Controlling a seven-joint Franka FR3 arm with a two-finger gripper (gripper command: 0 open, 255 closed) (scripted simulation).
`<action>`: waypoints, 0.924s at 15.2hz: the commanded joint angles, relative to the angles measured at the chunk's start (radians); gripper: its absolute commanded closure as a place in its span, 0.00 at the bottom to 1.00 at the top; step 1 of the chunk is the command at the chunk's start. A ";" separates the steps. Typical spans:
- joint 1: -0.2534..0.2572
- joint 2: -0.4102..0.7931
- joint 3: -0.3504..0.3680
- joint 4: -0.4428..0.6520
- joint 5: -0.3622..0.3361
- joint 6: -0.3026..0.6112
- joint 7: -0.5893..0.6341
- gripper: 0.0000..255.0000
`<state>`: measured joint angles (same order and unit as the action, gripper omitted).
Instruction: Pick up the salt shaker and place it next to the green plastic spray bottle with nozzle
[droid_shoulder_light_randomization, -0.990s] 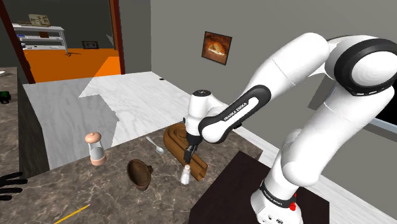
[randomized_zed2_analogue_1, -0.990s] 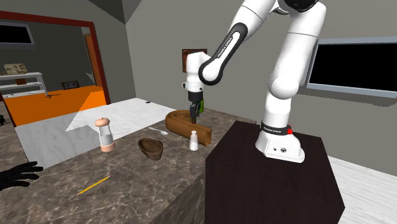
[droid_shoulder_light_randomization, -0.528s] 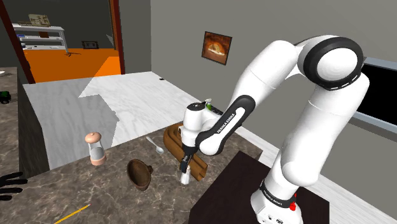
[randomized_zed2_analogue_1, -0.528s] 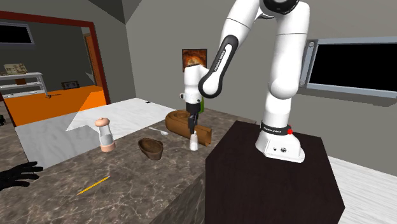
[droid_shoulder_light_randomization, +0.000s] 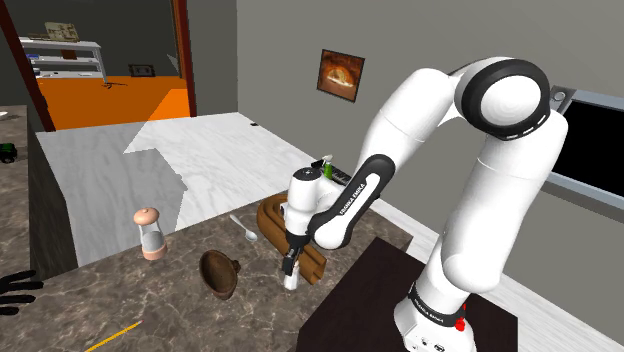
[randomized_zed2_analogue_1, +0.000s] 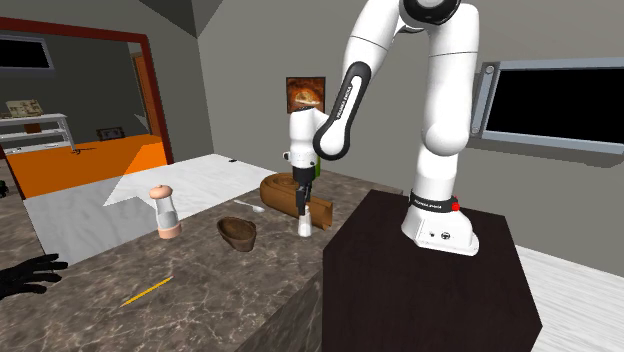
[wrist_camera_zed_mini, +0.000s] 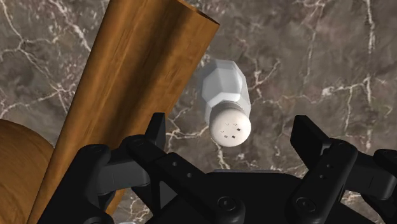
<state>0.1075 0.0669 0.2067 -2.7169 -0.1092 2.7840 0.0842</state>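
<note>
Brown bowl (droid_shoulder_light_randomization: 219, 273) near curved wooden board (wrist_camera_zed_mini: 127, 83); pink-capped grinder (droid_shoulder_light_randomization: 149, 232), yellow pencil (droid_shoulder_light_randomization: 113, 336) apart.

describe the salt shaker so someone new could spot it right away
On the dark marble counter, find the curved brown wooden piece. The salt shaker stands beside its end nearest the dark stand: small, white, faceted, with a holed top, unlike the taller pink-capped shaker.

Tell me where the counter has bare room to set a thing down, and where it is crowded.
Bare marble on the counter lies between the mill and the bowl, and a wider patch lies between the bowl and the pencil. It is crowded where the shaker stands close beside the wooden piece, with the open gripper around it.
</note>
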 joint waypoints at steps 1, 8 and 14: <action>0.000 0.001 0.000 0.000 0.000 0.000 0.000 0.00; 0.000 0.000 0.000 0.000 0.000 0.000 0.000 1.00; -0.001 -0.035 0.007 -0.002 0.027 -0.032 -0.020 1.00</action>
<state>0.1074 0.0454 0.2111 -2.7189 -0.0930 2.7655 0.0729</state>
